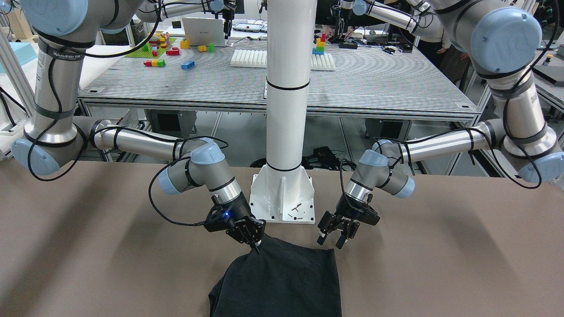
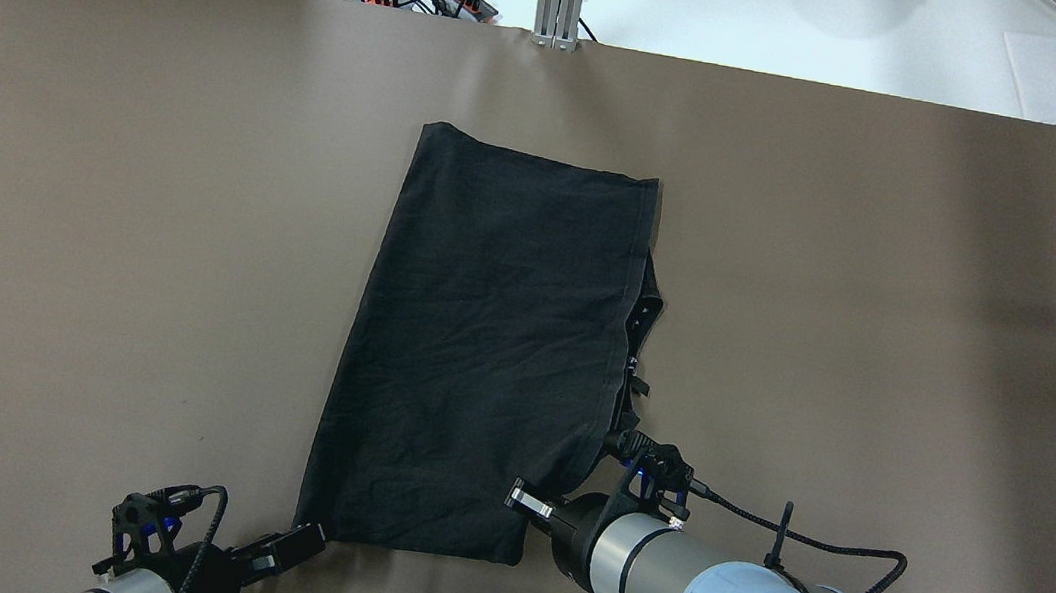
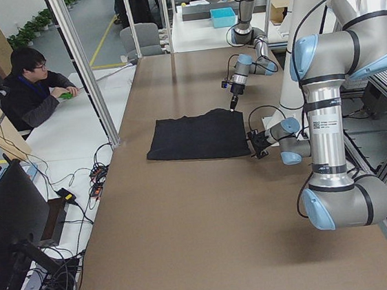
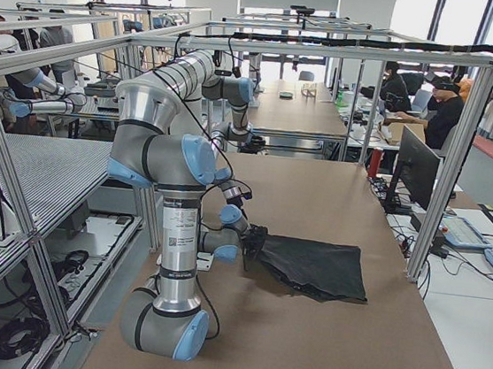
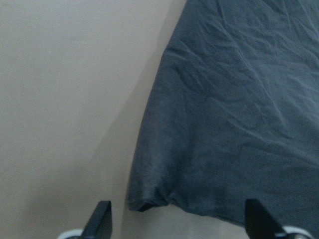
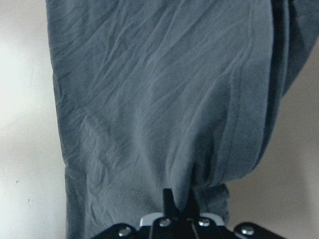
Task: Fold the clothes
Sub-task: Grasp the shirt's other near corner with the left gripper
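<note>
While the clothes [image 2: 481,351] lie spread on the table [image 2: 92,233], you see the right claw [image 1: 257,248] clamped on 1 near corner; the left claw [image 1: 333,241] gapes wide, empty, just beside the other.

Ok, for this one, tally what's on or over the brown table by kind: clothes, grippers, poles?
black garment: 1
grippers: 2 (left gripper open beside the cloth; right gripper shut on the black garment's edge)
white pole: 1
Total: 4
</note>
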